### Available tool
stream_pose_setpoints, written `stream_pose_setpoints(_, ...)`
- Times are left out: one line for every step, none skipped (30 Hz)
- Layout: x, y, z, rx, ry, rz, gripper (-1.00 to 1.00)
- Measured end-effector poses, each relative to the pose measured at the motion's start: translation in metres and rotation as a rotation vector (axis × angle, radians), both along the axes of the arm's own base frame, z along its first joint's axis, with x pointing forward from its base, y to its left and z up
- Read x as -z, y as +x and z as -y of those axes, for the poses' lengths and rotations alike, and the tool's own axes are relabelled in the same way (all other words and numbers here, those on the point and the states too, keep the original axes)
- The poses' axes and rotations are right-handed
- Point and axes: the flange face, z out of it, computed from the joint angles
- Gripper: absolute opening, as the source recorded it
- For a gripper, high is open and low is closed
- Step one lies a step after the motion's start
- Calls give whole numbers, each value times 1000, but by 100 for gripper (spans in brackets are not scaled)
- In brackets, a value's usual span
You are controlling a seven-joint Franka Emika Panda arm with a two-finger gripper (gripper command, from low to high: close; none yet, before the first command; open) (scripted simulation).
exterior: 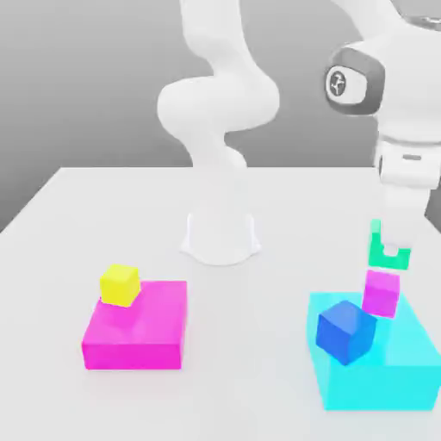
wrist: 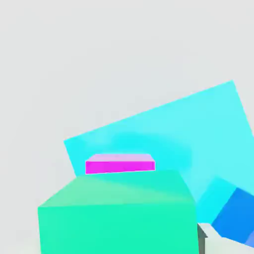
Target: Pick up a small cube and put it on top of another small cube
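The small teal-green cube (exterior: pixel 380 255) hangs in my gripper (exterior: pixel 392 248), whose fingers are shut on it from above. Directly under it sits the small magenta-pink cube (exterior: pixel 381 294), on the back part of a flat cyan block (exterior: pixel 388 375). The gap between the two cubes is very thin; I cannot tell if they touch. In the hand view the green cube (wrist: pixel 119 216) is close up in front, with the pink cube's top (wrist: pixel 120 163) just beyond it on the cyan block (wrist: pixel 173 131).
A larger blue cube (exterior: pixel 345 332) stands on the cyan block just to the exterior view's left of the pink cube, also in the hand view (wrist: pixel 235 213). At the exterior view's left, a small yellow cube (exterior: pixel 120 284) sits on a big flat magenta block (exterior: pixel 138 332). The arm's white base (exterior: pixel 220 237) stands behind.
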Motion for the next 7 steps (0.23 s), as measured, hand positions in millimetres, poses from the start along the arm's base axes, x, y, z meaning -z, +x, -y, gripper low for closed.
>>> stream_pose_setpoints(0,0,0,0,0,0,100)
stream_pose_setpoints(0,0,0,0,0,0,100)
stream_pose_setpoints(0,0,0,0,0,0,100)
stream_pose_setpoints(0,0,0,0,0,0,100)
stream_pose_setpoints(0,0,0,0,0,0,100)
stream_pose_setpoints(5,-1,0,-1,0,1,100)
stream_pose_setpoints(1,0,0,-1,-1,2,100)
